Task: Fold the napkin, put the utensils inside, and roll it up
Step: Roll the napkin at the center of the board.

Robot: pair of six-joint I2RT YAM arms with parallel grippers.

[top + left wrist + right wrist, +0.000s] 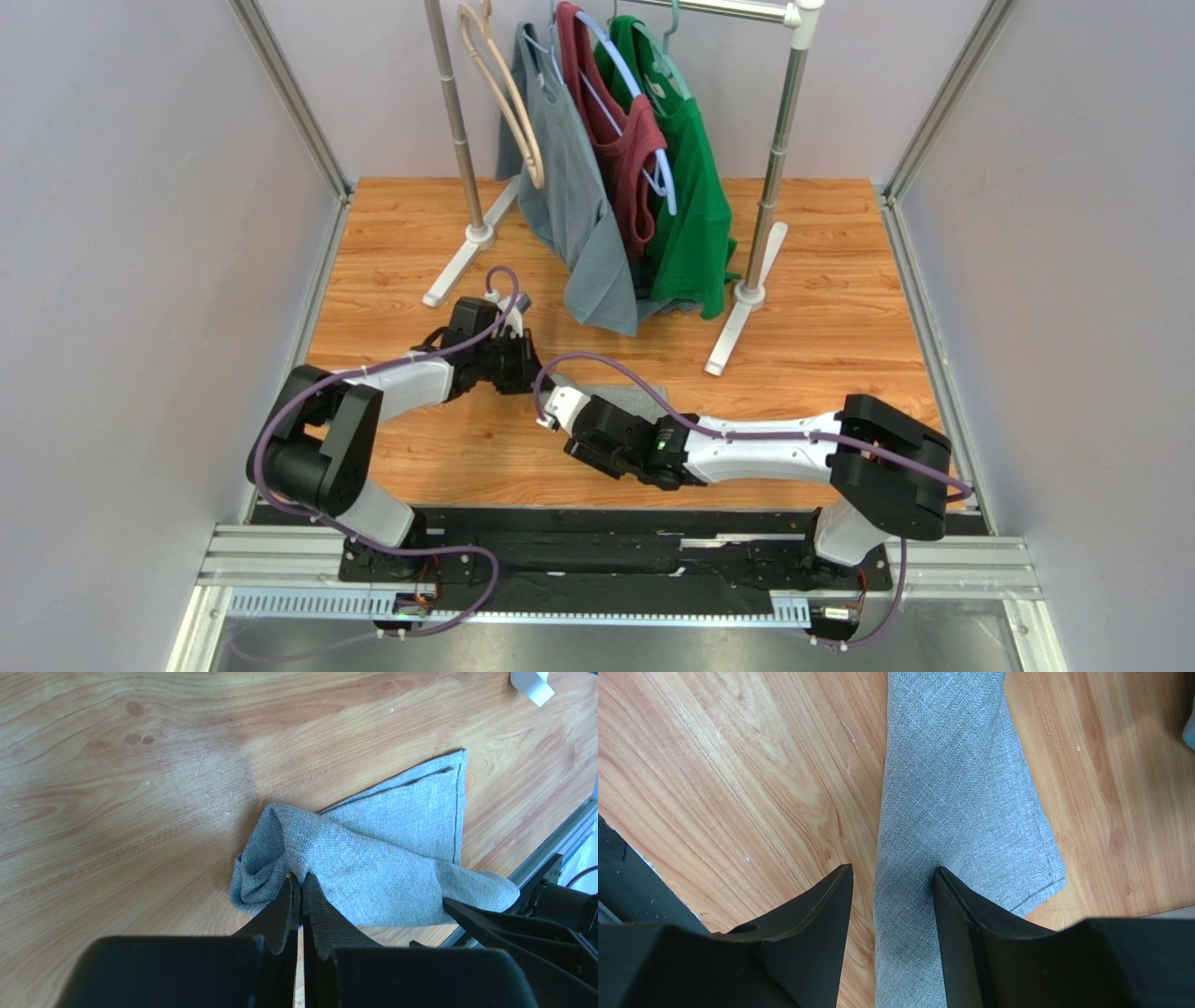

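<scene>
The heather-grey napkin (393, 847) lies bunched and partly folded on the wooden table, with one flat corner pointing away. My left gripper (302, 880) is shut on a raised fold at the napkin's near edge. My right gripper (892, 873) is open and straddles a long folded ridge of the napkin (948, 777), with the right finger resting on the cloth. In the top view both grippers meet mid-table, left (522, 370) and right (556, 408), and cover most of the napkin (638, 398). No fork is in view.
A clothes rack (769, 210) stands at the back with a grey shirt (568, 196), a maroon one and a green one on hangers. Its white feet (456, 266) rest on the table. A metal rail (561, 840) lies to the right of the napkin.
</scene>
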